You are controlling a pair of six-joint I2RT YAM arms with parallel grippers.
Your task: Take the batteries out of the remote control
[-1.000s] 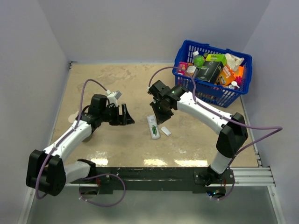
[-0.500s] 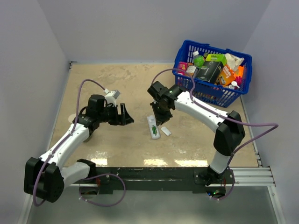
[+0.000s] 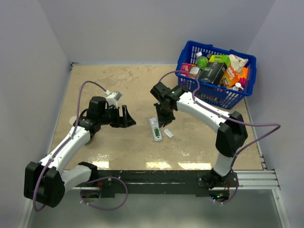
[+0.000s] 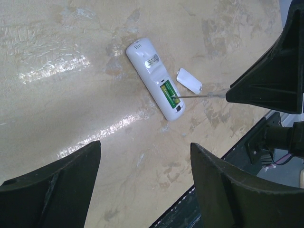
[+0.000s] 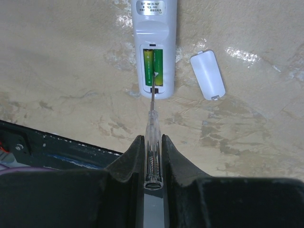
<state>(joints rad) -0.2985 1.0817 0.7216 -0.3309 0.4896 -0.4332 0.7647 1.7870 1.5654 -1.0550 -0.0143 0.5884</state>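
Slim remote control (image 5: pixel 153 28), green cylindrical batteries (image 5: pixel 153 66), right gripper (image 5: pixel 152 141) clenching seemingly clear-handled screwdriver (image 5: pixel 152 124), left gripper (image 4: pixel 145 154) spread.

Remote control (image 5: pixel 151 42): white casing, silvery label with dark print. Batteries (image 5: pixel 158 66) in the bay: green and yellow-green. Loose cover (image 5: pixel 208 75): white. Screwdriver (image 5: pixel 152 124): clear handle, thin grey metal shaft. Table (image 3: pixel 95 85): beige, mottled marble-like veining, glossy highlights. Basket (image 3: pixel 216 97): blue mesh. Left gripper (image 4: pixel 145 147) and right gripper (image 5: pixel 152 138): black. Left arm (image 3: pixel 71 142), right arm (image 3: pixel 204 111): white with black joints; cables (image 3: pixel 266 128) purple
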